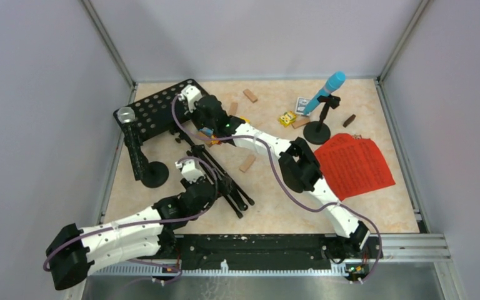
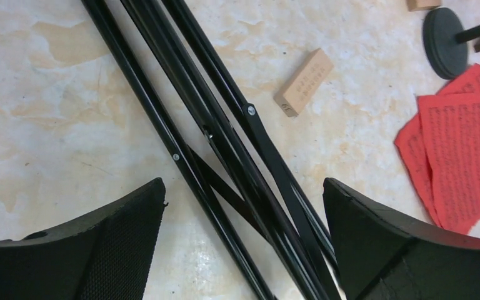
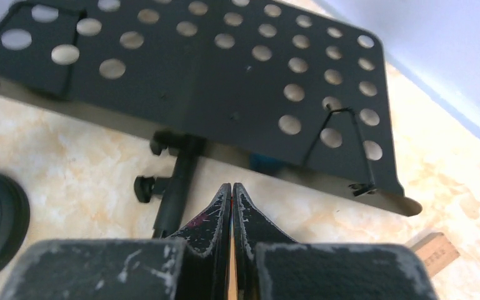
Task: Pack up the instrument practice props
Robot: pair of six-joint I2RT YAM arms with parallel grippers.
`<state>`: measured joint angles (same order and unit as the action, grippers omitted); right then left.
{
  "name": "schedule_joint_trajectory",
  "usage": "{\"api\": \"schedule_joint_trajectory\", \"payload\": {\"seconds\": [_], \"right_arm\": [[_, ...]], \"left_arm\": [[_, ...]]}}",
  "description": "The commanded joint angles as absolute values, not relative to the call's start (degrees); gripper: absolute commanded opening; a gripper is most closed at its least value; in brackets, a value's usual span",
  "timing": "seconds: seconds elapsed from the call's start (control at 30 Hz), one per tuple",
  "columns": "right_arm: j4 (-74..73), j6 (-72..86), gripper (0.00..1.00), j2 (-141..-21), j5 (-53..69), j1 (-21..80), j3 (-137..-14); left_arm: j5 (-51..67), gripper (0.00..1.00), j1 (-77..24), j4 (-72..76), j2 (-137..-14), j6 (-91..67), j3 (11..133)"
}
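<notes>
Jaws of our left gripper (image 2: 244, 185) stand wide astride the tripod legs (image 2: 215, 134); our right gripper (image 3: 232, 190), pinched closed on nothing, sits beside the music desk (image 3: 225, 75). We judge nothing packed yet: red pages (image 1: 353, 165) and blue microphone (image 1: 326, 92) wait right of that desk.

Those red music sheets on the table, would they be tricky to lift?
Probably floppy: the red music sheets look paper-thin and lie flat on the table, so an edge may be hard to catch. They overlap loosely, so a push would likely slide them apart.
</notes>
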<state>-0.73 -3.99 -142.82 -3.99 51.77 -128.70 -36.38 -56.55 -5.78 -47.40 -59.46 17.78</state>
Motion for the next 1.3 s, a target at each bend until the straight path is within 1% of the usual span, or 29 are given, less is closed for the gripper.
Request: {"api": "schedule_joint_trajectory", "payload": {"seconds": [0.0,0.03,0.13,0.2,0.23,0.27,0.37,0.43,0.5,0.6,0.7,0.93,1.1,1.27], "right_arm": [[0.4,-7.5,0.0,-141.0,-2.5,52.9,-127.6],[0.4,-7.5,0.0,-139.5,-2.9,52.8,-125.9],[-0.7,-7.7,0.13,-134.2,-3.1,52.8,-120.7],[-3.9,-6.5,0.26,-130.7,-3.1,52.7,-117.8],[-5.8,-5.5,0.34,-128.4,-2.8,52.7,-116.6],[-8.0,-4.6,0.39,-127.4,-2.2,52.7,-115.5],[-15.1,1.0,0.48,-122.0,-2.8,52.7,-111.6],[-19.2,4.3,0.59,-119.5,-3.6,52.6,-109.4],[-23.2,7.2,0.66,-117.7,-3.5,52.4,-107.9],[-29.2,10.4,0.72,-116.1,-1.7,52.2,-106.8],[-31.5,11.6,0.77,-114.5,1.8,52.2,-103.4],[-24.9,14.0,0.81,-109.5,10.4,52.5,-90.8],[-20.7,14.6,0.82,-108.0,11.5,56.5,-84.8],[-18.2,15.4,0.82,-109.2,6.6,61.5,-80.2]], "left_arm": [[-34.1,0.99,-56.4,-10.0,-42.7,-56.6,20.5],[-33.8,0.99,-56.4,-10.6,-41.5,-56.5,20.5],[-32.2,0.99,-56.4,-14.3,-38.4,-56.3,21.4],[-31.0,0.99,-56.4,-17.8,-36.9,-56.3,22.8],[-30.6,0.99,-56.4,-20.1,-36.3,-56.7,23.7],[-30.5,0.99,-56.4,-23.0,-35.7,-58.0,25.0],[-29.3,0.99,-56.4,-32.4,-35.0,-59.5,32.6],[-27.8,0.99,-56.4,-36.7,-34.8,-57.7,37.4],[-26.2,0.99,-56.4,-39.2,-34.9,-54.8,43.8],[-24.5,0.99,-56.4,-40.9,-35.5,-50.0,51.5],[-21.9,0.99,-56.4,-41.3,-36.0,-45.6,58.3],[-13.7,0.99,-56.4,-34.6,-35.6,-37.2,68.2],[-13.4,0.99,-56.4,-33.2,-35.2,-36.6,68.8],[-12.8,0.99,-56.4,-32.2,-34.4,-37.4,66.8]]}}
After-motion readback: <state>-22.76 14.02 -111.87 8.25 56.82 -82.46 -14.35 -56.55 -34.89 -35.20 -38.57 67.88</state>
